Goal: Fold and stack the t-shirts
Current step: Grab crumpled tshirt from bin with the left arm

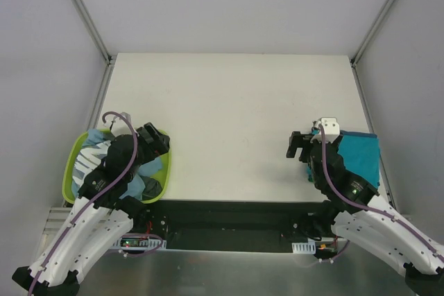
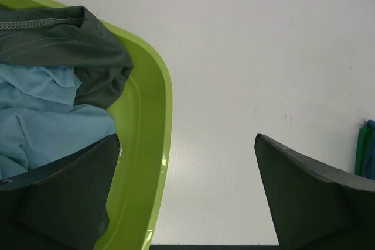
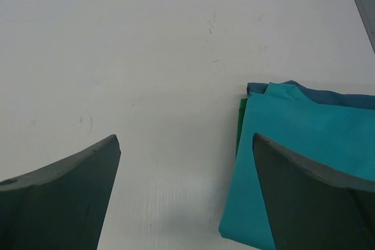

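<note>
A folded teal t-shirt (image 1: 361, 157) lies on top of a small stack at the table's right edge; in the right wrist view (image 3: 299, 162) green and blue folded edges show under it. My right gripper (image 1: 300, 145) is open and empty, just left of the stack. A light blue t-shirt with white marks (image 1: 94, 152) and a dark grey t-shirt (image 2: 76, 45) lie crumpled in the lime-green tub (image 1: 164, 171); the light blue one also shows in the left wrist view (image 2: 47, 121). My left gripper (image 1: 156, 140) is open and empty, over the tub's right rim (image 2: 155, 144).
The white table (image 1: 229, 116) stretches between the tub and the stack. Metal frame posts (image 1: 83, 12) rise at the back corners beside grey walls. The table's near edge runs just in front of both arm bases.
</note>
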Action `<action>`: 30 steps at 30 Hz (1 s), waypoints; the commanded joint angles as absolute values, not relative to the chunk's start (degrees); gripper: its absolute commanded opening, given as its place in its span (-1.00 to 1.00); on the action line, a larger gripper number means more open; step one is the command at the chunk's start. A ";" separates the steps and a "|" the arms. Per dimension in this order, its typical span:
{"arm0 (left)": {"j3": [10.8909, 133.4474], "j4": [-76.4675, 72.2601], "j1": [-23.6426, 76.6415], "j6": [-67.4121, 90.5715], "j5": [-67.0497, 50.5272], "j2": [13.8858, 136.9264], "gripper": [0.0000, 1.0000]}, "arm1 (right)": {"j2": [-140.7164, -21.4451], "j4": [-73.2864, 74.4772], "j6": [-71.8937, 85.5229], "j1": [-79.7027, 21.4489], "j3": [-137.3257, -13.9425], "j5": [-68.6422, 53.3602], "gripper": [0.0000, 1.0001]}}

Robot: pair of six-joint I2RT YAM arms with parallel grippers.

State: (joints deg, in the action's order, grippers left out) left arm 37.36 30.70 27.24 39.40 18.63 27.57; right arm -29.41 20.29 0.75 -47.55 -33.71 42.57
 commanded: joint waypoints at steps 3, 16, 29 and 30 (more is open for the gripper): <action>37.62 30.49 26.54 40.86 23.98 27.86 0.98 | -29.97 14.95 -0.61 -47.81 -32.17 39.93 0.93; 38.41 40.52 17.77 53.70 31.83 37.26 0.98 | -31.03 16.52 1.93 -47.81 -29.80 38.06 0.93; 41.92 49.55 1.14 60.19 36.89 42.36 0.98 | -34.62 15.29 1.14 -47.73 -29.62 33.22 0.93; 42.71 52.35 1.06 62.21 40.05 42.54 0.98 | -35.32 15.29 1.06 -47.81 -29.79 33.22 0.93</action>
